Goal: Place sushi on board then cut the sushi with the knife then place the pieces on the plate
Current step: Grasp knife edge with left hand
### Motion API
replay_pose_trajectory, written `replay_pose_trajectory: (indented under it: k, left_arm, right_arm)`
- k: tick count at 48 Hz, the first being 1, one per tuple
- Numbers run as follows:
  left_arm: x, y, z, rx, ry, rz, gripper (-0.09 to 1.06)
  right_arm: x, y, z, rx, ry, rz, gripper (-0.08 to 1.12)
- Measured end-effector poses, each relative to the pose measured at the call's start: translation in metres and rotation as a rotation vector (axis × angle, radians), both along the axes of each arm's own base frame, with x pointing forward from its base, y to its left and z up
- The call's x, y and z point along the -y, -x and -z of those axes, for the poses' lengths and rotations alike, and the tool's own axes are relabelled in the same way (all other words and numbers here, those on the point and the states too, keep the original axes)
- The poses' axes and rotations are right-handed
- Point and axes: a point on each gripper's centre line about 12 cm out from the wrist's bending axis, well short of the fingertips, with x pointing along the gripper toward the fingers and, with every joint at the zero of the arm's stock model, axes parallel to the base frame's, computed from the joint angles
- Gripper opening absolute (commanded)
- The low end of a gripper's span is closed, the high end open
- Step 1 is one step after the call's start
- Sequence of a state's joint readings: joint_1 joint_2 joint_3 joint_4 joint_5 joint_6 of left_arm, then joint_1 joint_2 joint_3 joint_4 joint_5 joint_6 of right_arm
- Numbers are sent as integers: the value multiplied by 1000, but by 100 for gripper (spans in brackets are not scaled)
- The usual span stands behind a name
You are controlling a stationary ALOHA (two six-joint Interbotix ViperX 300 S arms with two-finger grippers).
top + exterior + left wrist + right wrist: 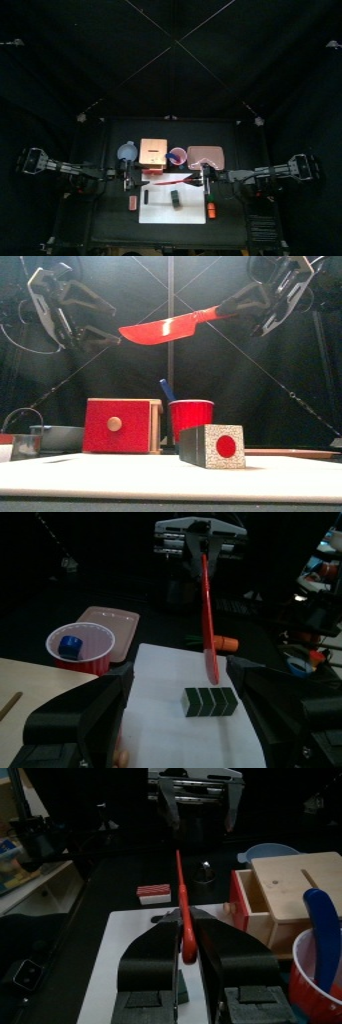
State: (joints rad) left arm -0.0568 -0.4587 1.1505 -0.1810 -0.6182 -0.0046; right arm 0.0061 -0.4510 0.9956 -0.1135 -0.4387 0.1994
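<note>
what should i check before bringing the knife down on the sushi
1. sushi roll lying on white board: ok
2. red knife clamped in right fingers: ok
3. left fingers open and off the roll: ok
4. blade lined up across the roll: cannot tell, knife hangs high above the board
5. pink tray bare for the pieces: ok

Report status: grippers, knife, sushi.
Right gripper shut on red knife, raised over white board. Left gripper open, empty. Sushi roll whole on board. Nothing between blade and roll.
</note>
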Motion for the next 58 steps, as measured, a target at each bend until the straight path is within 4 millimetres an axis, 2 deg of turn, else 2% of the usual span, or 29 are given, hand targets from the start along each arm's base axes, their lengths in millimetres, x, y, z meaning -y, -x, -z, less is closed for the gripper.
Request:
replay_pose_trajectory:
  k: [19,36,48,58]
  left_arm:
    - [9,-42,23,-75,-17,23,102]
    - [17,-45,13,-33,-37,60,100]
    - [24,-51,29,-83,-41,80,85]
    - [26,-58,29,-83,-43,83,72]
  right_arm:
    - [1,0,0,2,3,2,49]
    - [1,0,0,2,1,4,49]
    - [2,0,0,2,1,6,49]
    - [2,0,0,2,0,6,49]
